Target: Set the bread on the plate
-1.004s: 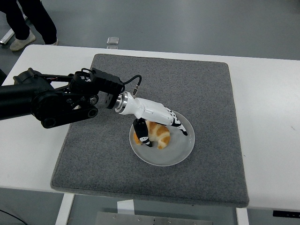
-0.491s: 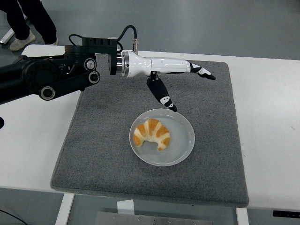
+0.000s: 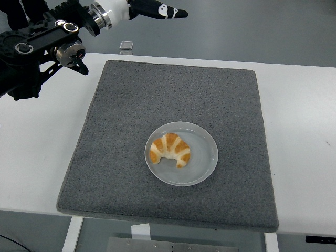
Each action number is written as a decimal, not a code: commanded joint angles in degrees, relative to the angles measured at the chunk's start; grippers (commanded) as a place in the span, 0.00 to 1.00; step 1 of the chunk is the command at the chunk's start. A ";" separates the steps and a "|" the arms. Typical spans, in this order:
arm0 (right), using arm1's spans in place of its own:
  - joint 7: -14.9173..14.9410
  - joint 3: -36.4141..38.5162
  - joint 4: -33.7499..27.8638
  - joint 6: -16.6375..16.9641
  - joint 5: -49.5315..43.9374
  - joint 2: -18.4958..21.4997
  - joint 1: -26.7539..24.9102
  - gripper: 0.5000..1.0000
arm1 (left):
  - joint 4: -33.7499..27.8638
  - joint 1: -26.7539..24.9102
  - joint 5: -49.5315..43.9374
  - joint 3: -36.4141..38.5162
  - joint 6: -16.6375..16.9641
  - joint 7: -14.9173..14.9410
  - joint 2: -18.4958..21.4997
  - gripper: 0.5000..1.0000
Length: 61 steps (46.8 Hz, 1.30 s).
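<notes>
Lifted clear of the plate since half a second ago and drawn back toward the top left corner, far up and left of the plate: left hand, empty, fingers extended and relaxed, holding nothing. Black forearm at the left edge, angled up and to the right, well apart from the plate. Right arm not in view.

Centre of the grey mat: white plate, with bread resting inside it on its left half, unchanged in place from the earlier frame. Crescent form, long axis running from lower left to lower right across the plate, tips pointing toward the table's near edge.

Bread down and right of the hand, well apart from it. Placement judged complete; only further retreat of the arm apparently remaining.
</notes>
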 commanded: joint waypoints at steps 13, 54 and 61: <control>0.00 -0.09 0.00 -0.09 0.09 0.00 -0.07 0.90 | 2.32 5.05 -24.41 -0.25 5.28 6.34 3.38 1.00; 0.00 0.00 0.09 0.00 -0.18 0.00 -0.07 0.90 | 6.10 28.70 -34.18 -26.79 3.17 5.81 -3.57 1.00; 0.00 0.17 0.09 0.09 0.09 0.00 -0.07 0.90 | 6.10 28.61 -34.18 -26.97 1.68 5.64 -3.74 1.00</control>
